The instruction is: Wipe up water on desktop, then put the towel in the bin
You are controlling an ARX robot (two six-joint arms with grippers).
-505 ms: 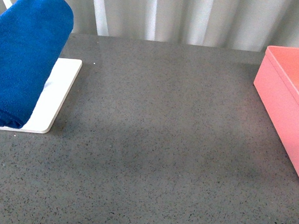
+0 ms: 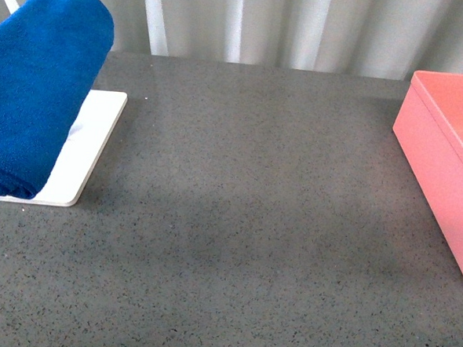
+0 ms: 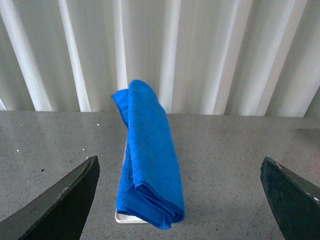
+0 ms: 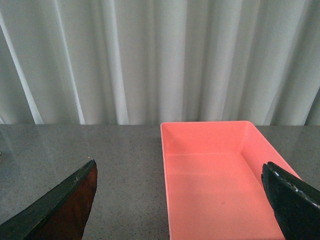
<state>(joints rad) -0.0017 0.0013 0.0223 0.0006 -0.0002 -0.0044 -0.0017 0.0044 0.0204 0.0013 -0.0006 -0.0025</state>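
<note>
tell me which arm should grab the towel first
Left, probably. The left gripper is open and faces the towel, which sits over the white tray at the desktop's left side. The right gripper, also open, faces the empty bin on the far right.

We are logging no visible change in the front view across the half second. The towel, the white tray beneath it, the bin and the desktop are showing identical outlines and positions. The wrist views have no earlier frame, so we are comparing nothing there.
</note>
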